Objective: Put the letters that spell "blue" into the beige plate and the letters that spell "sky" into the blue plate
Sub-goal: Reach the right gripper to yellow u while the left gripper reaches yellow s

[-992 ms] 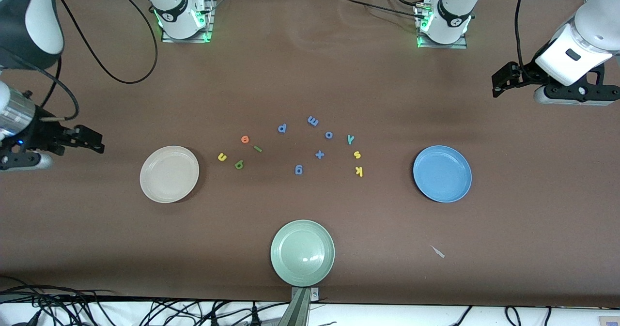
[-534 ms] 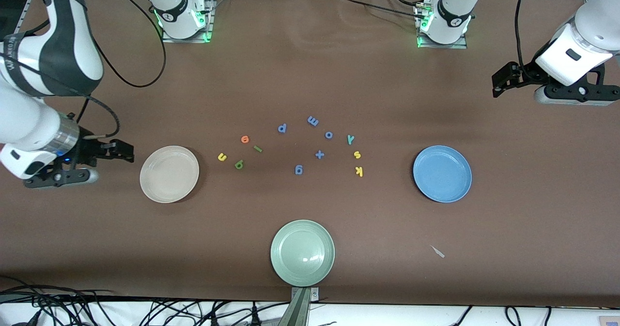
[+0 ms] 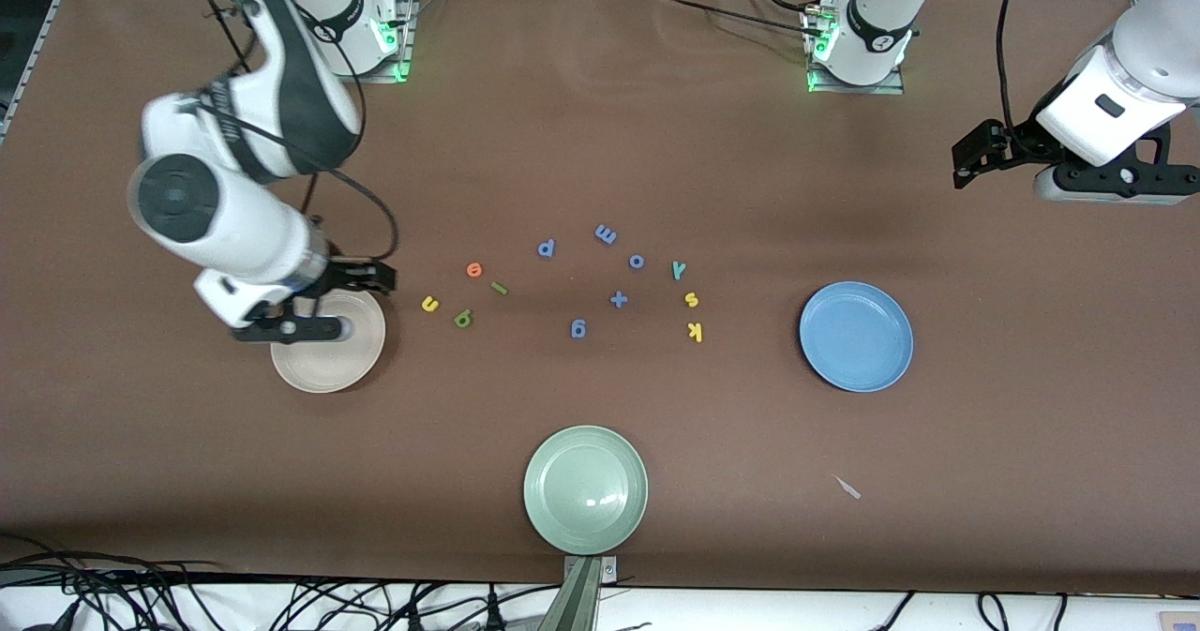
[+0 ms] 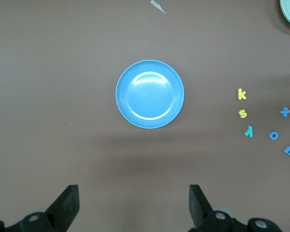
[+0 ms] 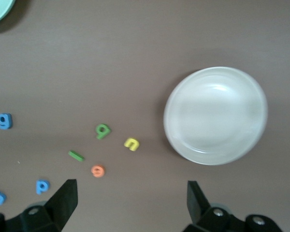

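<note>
Nearest, a pale green plate [image 3: 585, 489] is irrelevant. Ideally the right gripper [image 3: 380, 277], fingers apart over the beige plate [image 3: 328, 368], descends squarely onto the nearby yellow "u" [image 3: 430, 304]; neighbours crowd it. Sky letters [image 3: 692, 299] lie beside the blue plate [image 3: 856, 336]. Farther, the left gripper [image 3: 966, 157] waits, fingers apart.

1. Lighting: bright, even, from overhead.
2. Glare: a white highlight sits on the pale green plate [image 3: 586, 490]; a softer sheen shows on the blue plate [image 4: 150, 94].
3. Shadows: soft and diffuse on the table [image 3: 600, 143].
4. Blur: the right wrist view is sharp, including the beige plate [image 5: 215, 115]; the other 2 views are sharp too.
</note>
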Available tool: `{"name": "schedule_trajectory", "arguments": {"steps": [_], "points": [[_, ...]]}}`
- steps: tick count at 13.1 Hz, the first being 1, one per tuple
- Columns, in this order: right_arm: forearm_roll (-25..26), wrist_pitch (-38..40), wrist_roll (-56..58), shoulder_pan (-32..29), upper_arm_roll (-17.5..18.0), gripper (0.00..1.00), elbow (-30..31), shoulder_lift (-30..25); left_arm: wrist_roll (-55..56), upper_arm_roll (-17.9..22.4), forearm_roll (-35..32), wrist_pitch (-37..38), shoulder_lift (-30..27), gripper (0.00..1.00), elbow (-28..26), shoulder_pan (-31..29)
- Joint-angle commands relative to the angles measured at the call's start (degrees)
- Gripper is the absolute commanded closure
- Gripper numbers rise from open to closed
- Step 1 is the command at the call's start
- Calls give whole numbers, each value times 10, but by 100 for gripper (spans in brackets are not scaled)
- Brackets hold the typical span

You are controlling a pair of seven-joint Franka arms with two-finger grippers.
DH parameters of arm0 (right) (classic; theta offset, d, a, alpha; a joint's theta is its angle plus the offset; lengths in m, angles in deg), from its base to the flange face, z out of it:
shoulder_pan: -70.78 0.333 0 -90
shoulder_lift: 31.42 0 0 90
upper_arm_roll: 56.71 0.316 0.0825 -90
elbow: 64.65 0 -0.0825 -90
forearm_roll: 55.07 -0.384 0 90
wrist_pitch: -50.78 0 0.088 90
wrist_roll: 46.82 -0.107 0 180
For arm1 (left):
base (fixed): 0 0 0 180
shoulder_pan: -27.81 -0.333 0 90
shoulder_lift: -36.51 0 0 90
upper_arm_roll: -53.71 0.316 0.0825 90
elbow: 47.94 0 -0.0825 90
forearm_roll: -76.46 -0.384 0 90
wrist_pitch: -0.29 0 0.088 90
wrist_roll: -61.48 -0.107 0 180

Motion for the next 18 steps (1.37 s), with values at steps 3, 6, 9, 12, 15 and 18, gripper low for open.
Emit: {"name": "schedule_trajectory", "arguments": {"steps": [3,6,9,12,15,18], "points": [[-4,-88,-75,11,-3,0,55,40,-8,-2,7,14,39,0,15,4],[-51,-104,-89,2,-5,0,55,72,-8,-22,7,15,68,0,12,5],[-101,-123,-86,-8,-5,0,58,93,-1,-65,7,11,127,0,13,6],[-101,-176,-90,-7,-5,0,113,94,79,-99,6,-26,182,0,15,7],[-95,-252,-90,-5,-5,0,184,87,159,-129,-1,-117,254,0,14,28],[-93,-269,-90,-3,-5,2,204,87,249,-127,-21,-205,324,0,12,85]]}}
